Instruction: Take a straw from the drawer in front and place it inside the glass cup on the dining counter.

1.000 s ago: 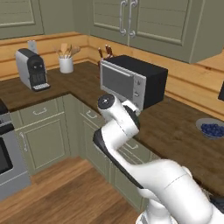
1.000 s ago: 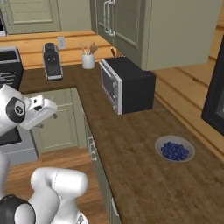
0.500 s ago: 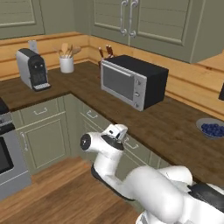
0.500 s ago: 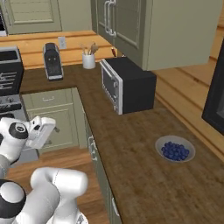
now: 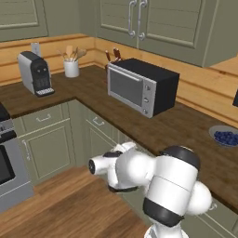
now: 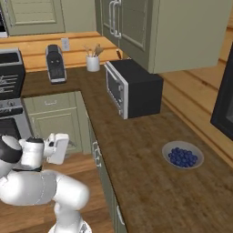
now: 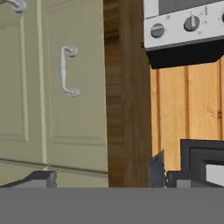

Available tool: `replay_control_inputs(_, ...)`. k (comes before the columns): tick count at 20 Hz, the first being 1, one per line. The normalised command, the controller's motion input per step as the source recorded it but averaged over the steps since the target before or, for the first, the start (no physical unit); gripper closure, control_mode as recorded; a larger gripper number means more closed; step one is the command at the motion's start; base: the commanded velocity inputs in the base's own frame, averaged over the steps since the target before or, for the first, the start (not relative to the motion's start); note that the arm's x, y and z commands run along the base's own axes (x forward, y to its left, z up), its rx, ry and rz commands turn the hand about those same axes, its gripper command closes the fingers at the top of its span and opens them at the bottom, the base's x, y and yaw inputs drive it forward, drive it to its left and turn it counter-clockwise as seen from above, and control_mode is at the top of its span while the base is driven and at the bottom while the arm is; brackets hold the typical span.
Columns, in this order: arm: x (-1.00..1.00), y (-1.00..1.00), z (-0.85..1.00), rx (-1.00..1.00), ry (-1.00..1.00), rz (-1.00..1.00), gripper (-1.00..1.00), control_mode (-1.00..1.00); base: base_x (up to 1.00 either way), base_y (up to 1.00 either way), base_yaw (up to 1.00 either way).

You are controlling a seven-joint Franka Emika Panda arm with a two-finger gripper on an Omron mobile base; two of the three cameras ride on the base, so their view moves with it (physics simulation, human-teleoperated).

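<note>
In the hand view, which is rolled on its side, a sage-green drawer [image 7: 72,87] with a curved silver handle [image 7: 65,71] stands shut under the brown counter edge [image 7: 118,96]. The same drawer [image 5: 44,118] sits below the microwave in the left base view. My gripper [image 7: 100,175] is open and holds nothing, its dark fingertips [image 7: 156,168] wide apart, a short way off the drawer front. My hand [image 6: 58,148] hangs low over the floor beside the cabinets. The straw, the glass cup and the dining counter are out of view.
On the wall counter stand a microwave [image 5: 142,86], a coffee machine [image 5: 35,72], a utensil jar [image 5: 71,68] and a bowl of blueberries [image 5: 226,136]. A stove [image 5: 7,155] is at the left. The wood floor [image 5: 65,209] lies between the cabinet runs.
The arm has folded down from in front of the microwave to a low pose beside the lower cabinets, and the hand has dropped to drawer height.
</note>
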Motion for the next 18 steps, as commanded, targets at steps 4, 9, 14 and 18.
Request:
replay_control_inputs(4, 0.51, -0.03, -0.39, -0.26, 0.0, -0.31, -1.0, -1.0, 0.0, 0.0, 0.0)
replay_control_inputs(9, 0.61, 0.0, -0.32, -0.23, 0.0, -0.26, -1.0, -1.0, 0.0, 0.0, 0.0)
replay_control_inputs(14, 0.51, -0.01, -0.42, -0.21, 0.0, -0.21, -1.0, -1.0, 0.0, 0.0, 0.0)
replay_control_inputs(18, 0.28, 0.0, -0.55, -0.19, -0.02, -0.13, -1.0, -1.0, 0.0, 0.0, 0.0)
